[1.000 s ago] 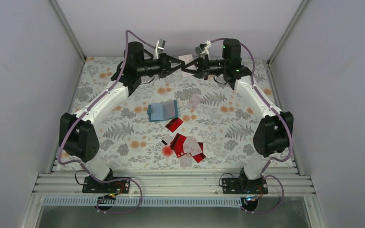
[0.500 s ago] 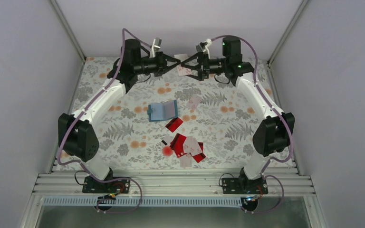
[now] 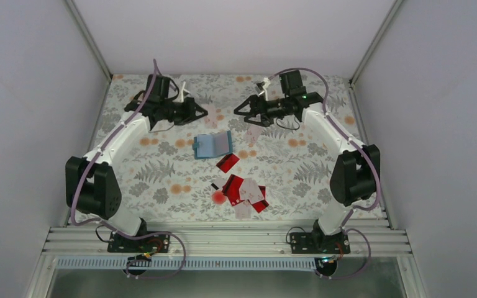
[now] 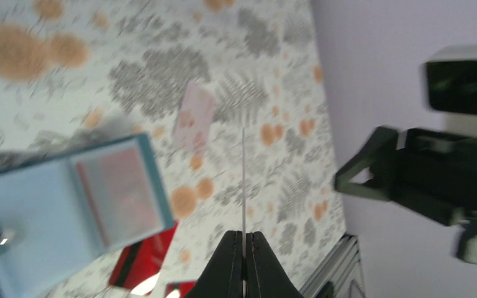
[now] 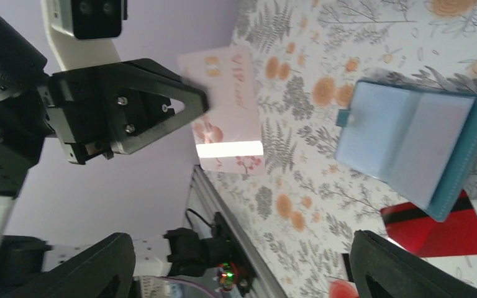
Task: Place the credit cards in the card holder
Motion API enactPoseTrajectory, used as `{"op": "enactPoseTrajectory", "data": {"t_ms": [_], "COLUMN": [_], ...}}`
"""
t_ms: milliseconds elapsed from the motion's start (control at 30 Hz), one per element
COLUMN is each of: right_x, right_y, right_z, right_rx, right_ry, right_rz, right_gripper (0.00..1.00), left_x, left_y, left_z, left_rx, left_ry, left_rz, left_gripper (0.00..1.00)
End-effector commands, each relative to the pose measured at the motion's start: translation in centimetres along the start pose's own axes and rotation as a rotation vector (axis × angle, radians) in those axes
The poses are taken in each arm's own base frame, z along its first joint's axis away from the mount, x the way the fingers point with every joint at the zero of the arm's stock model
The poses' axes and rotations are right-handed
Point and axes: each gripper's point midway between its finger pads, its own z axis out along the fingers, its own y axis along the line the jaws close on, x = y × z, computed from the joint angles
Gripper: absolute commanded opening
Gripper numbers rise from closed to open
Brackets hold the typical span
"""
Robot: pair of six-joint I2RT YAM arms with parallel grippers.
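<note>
L end effector (image 4: pixel 243 237) pulled back, pinching pale-pink card (image 5: pixel 228 112) edge-on.

The teal card holder (image 3: pixel 213 146) lies open mid-table. Red and white credit cards (image 3: pixel 245 192) are piled nearer, with a lone red card (image 3: pixel 227 162) just near-right of the holder. A pale pink card (image 3: pixel 254 132) lies to its right. A patterned pink card (image 5: pixel 227 108) is pinched in the left gripper (image 4: pixel 243 236).

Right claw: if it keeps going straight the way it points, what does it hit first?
Likely the pale pink card pinched in the left claw, which faces it. Depth is unclear, so it may pass just beside.
</note>
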Motion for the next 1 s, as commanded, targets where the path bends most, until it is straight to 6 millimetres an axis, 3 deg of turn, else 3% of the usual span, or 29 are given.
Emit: {"op": "enactPoseTrajectory", "data": {"t_ms": [0, 67, 267, 500, 967], "right_x": [1.2, 1.8, 2.9, 2.3, 1.5], "right_y": [-1.7, -2.5, -3.3, -7.1, -11.8], "right_z": [1.7, 2.7, 6.8, 9.6, 13.0], "right_rx": [0.151, 0.172, 0.185, 0.225, 0.242], "right_ry": [0.018, 0.036, 0.101, 0.153, 0.221], "right_rz": [-0.074, -0.072, -0.102, -0.066, -0.028], "right_gripper": [0.87, 0.85, 0.64, 0.36, 0.23], "left_x": [2.5, 3.1, 4.1, 4.5, 5.2], "left_y": [3.2, 4.3, 7.4, 10.4, 13.7], "left_z": [0.6, 1.1, 2.6, 5.0, 7.6], "left_rx": [-0.088, -0.106, -0.133, -0.129, -0.144], "left_ry": [0.056, 0.073, 0.112, 0.147, 0.212], "left_rz": [0.027, 0.026, -0.001, -0.035, -0.061], "left_gripper": [0.02, 0.02, 0.02, 0.02, 0.02]}}
